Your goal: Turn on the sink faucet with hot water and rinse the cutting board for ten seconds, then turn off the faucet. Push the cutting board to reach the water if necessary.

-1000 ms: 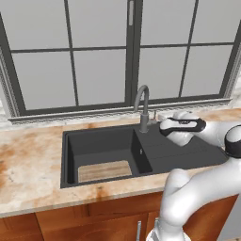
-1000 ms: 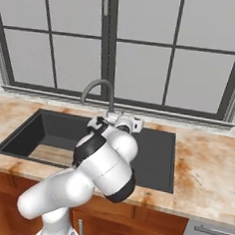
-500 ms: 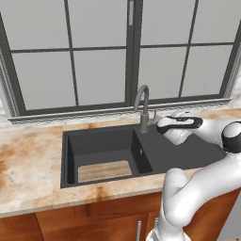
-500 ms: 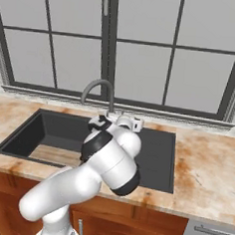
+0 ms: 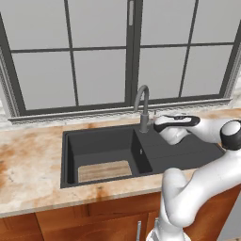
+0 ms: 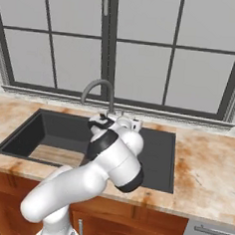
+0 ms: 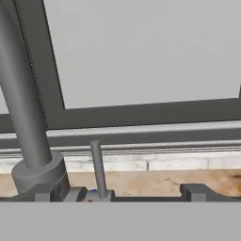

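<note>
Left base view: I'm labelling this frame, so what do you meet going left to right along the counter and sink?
Bare counter → cutting board in the sink basin → sink faucet → gripper → drainboard.

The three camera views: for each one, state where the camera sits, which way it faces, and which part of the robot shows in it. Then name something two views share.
Left base view: behind the arm's left, looking forward and down at the sink; the arm rises lower right, its hand beside the sink faucet.
Right base view: behind its right, same sink; the arm rises lower left.
Hand view: on the hand, facing the window; open gripper astride the lever.
Shared: both base views show the cutting board lying in the basin.
</note>
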### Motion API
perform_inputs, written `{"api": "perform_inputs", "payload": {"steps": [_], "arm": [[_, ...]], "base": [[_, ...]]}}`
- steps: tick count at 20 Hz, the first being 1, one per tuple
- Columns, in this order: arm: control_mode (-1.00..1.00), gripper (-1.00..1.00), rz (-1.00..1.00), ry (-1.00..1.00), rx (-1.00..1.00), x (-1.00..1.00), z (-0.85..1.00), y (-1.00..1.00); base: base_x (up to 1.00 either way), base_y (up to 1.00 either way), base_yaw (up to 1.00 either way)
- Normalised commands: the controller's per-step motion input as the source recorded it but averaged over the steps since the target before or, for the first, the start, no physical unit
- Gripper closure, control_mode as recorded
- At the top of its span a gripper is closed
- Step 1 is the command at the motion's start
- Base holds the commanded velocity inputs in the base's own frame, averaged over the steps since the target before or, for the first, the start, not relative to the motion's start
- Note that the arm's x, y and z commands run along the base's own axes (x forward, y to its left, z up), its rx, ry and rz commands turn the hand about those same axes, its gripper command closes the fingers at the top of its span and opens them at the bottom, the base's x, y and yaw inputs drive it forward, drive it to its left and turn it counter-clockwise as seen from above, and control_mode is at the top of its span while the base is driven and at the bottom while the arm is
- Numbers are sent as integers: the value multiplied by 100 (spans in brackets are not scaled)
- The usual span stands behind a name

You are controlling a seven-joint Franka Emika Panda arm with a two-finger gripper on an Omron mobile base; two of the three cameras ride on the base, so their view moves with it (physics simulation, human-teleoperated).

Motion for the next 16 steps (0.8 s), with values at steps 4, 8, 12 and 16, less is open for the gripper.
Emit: {"api": "perform_inputs", "payload": {"steps": [4,8,12,16], "arm": [[-100,-100,0,0,0,14,-8,3],[-100,-100,0,0,0,16,-6,3],[-100,-100,0,0,0,17,-4,3],[-100,-100,0,0,0,14,-4,2]], "base": [[0,0,0],[0,0,0],[0,0,0],[0,0,0]]}}
